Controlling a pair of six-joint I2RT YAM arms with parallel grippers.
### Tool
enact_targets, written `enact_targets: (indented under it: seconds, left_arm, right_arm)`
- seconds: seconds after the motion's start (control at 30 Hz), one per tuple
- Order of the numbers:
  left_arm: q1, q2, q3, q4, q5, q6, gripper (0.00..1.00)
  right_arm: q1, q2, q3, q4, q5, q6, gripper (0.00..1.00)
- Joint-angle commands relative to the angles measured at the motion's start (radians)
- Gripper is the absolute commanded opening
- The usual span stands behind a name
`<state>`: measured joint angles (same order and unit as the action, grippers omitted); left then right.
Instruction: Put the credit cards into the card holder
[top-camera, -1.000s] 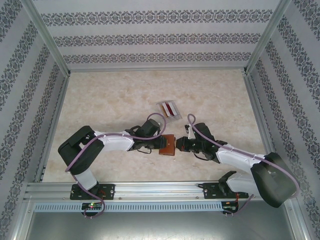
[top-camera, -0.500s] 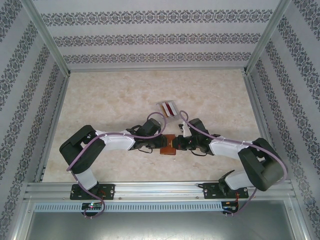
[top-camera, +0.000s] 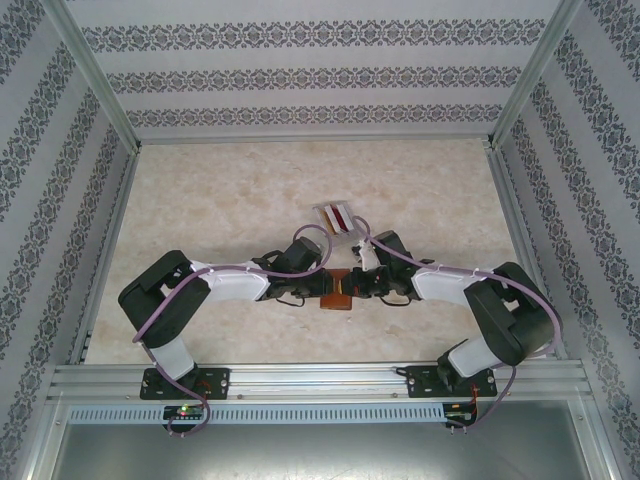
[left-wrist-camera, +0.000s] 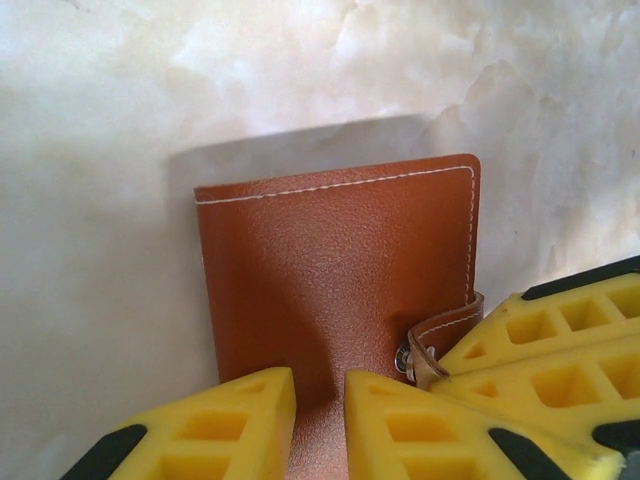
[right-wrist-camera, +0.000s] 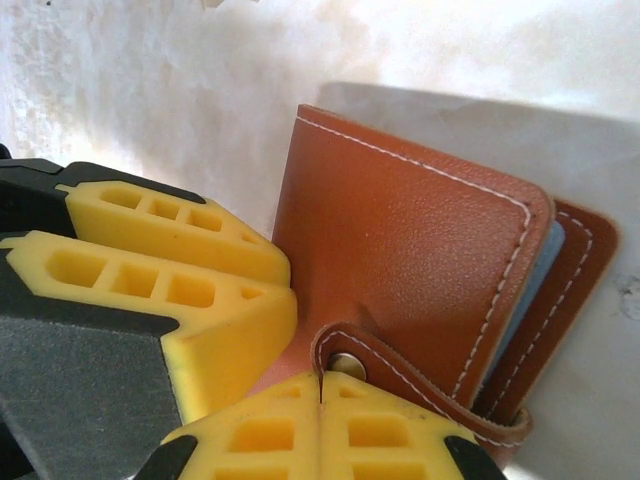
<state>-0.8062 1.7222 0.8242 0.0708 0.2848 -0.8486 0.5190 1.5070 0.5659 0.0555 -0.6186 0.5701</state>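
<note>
Seen from above, the two arms meet nose to nose over the pale marbled table (top-camera: 220, 200). The small orange-brown leather-look folding card holder (top-camera: 338, 292) is a narrow sliver between the left gripper (top-camera: 322, 290) and the right gripper (top-camera: 358, 288). Beyond both grippers, a little to the far side, sits a clear plastic tray (top-camera: 338, 217). It holds thin credit cards (top-camera: 342, 216), one of them dark red; the rest are too small to sort by colour.

The left wrist camera shows the card holder (left-wrist-camera: 330, 270) folded closed, its stitched face running ahead of the left gripper (left-wrist-camera: 320, 385). The two yellow fingers stand a narrow gap apart, and brown leather fills that gap, so they are over the holder's face. The right gripper's yellow fingers (left-wrist-camera: 560, 340) come in from the right, at the short clasp tab (left-wrist-camera: 445, 335).

The right wrist camera shows the holder's (right-wrist-camera: 400, 250) open edge and a sliver of its grey inside. The right gripper (right-wrist-camera: 320, 385) has its fingertips pressed together, right against the clasp tab just below the pale snap (right-wrist-camera: 348, 365). Whether the tab is pinched between them cannot be told. To its left, the left gripper's fingers (right-wrist-camera: 170, 260) touch the holder's side.
</note>
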Motion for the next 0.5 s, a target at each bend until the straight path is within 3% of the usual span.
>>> enact_targets:
  seconds: [0.0,0.47]
  left_arm:
    - [-0.021,0.025,-0.038,-0.09,-0.005,-0.021,0.22]
    - [0.002,-0.012,-0.048,-0.092,0.01,-0.015,0.21]
  right_arm:
    - [-0.005,0.02,0.035,-0.079,0.006,-0.038,0.0]
    - [-0.008,0.191,0.197,-0.425,0.091,-0.06,0.0]
